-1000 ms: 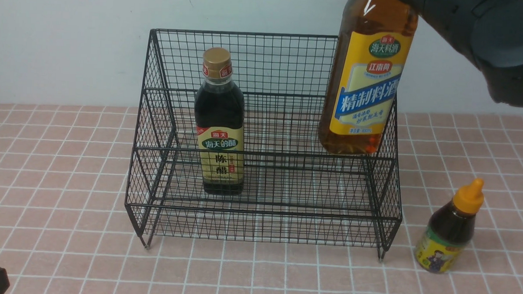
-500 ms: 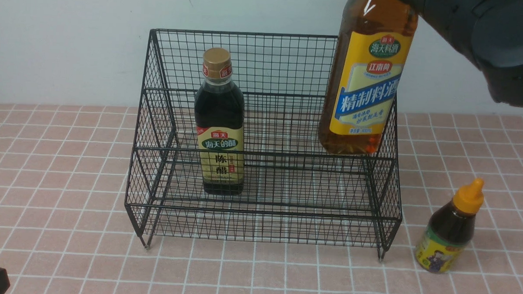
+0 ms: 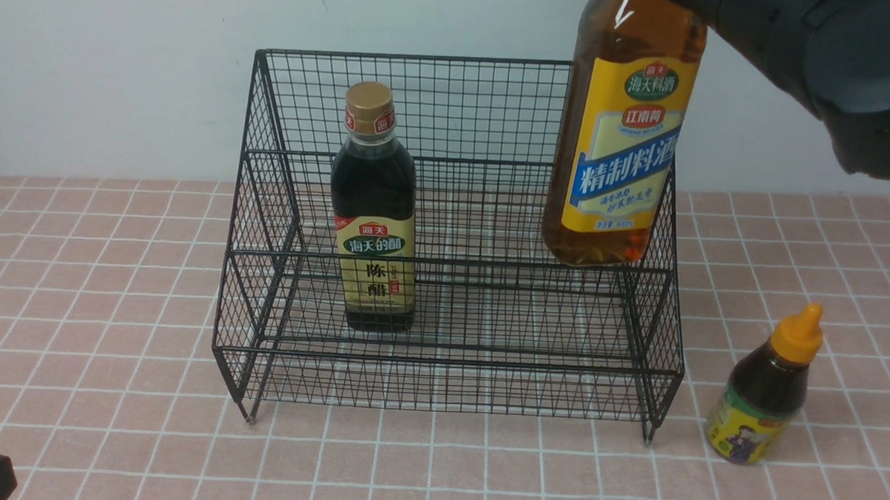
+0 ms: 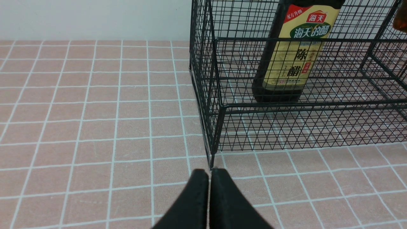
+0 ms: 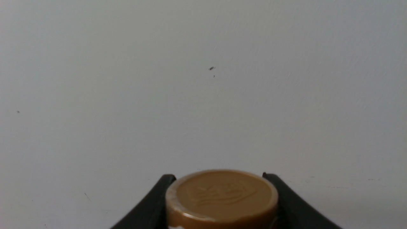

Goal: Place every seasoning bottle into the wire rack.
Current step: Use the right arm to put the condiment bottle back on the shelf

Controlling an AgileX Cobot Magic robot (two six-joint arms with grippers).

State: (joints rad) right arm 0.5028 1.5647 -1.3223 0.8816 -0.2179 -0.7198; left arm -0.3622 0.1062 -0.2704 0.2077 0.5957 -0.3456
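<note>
My right tool is closed on the gold cap of the amber bottle, one finger on each side of the cap. The bottle hangs from it clear of the tabletop, slightly tilted, its yellow-blue label facing me. It sits over the 3 o'clock end of the wire rack, with its base level with the rack's middle rail. I cannot tell whether the base touches the wire.

My left tool is closed with nothing between its fingers. It is well above the tabletop, well away from the rack's front corner leg on the 9 o'clock side.

The vinegar bottle stands upright inside the rack on the lower tier, toward 9 o'clock from the rack's middle, well apart from the amber bottle. The small squeeze bottle with the orange nozzle stands on the tabletop outside the rack, at about 4 o'clock from it, near its front corner leg. The rack's tall side mesh stands between this bottle and the tiers.
</note>
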